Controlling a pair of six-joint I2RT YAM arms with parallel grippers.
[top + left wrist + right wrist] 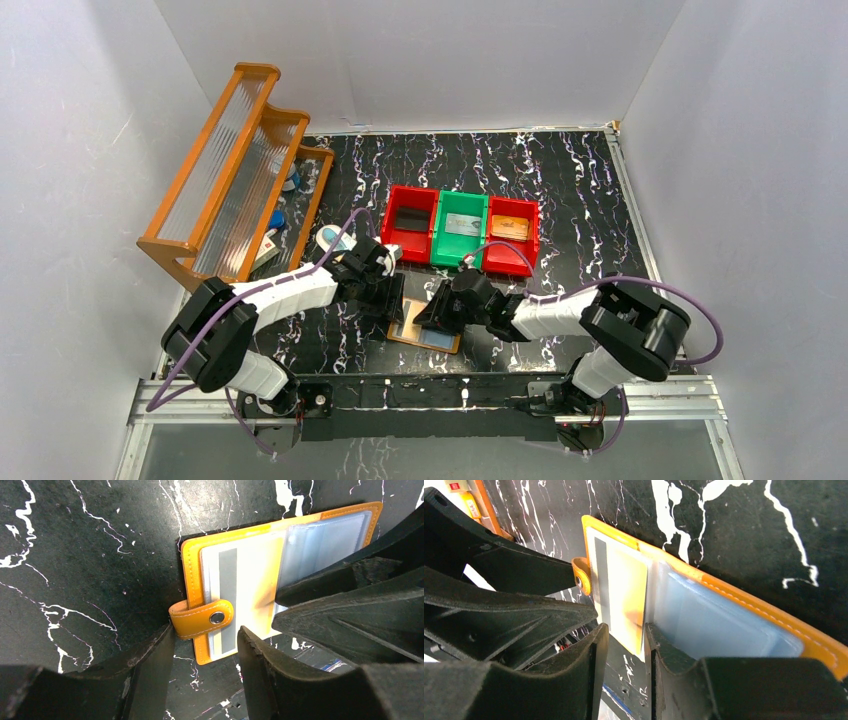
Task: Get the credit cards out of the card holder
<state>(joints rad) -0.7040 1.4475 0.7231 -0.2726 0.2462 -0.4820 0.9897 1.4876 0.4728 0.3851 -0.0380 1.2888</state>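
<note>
The card holder (pixel 192 572) is orange with clear pockets, its card (pixel 245 575) is pale with a grey stripe, and the desk (pixel 90 545) is black with white squiggles.

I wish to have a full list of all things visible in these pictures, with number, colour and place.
table: one, black with white veins
card holder: one, orange, open on the table
credit cards: one, white with grey stripe, in the holder
bins: three, red, green, red, in a row behind the holder
rack: one, orange wood, ribbed clear panels, far left
oval item: one, pale blue and white, beside the rack
left pincer: one, black, open, at the holder's snap tab
right pincer: one, black, open, at the striped card's edge
</note>
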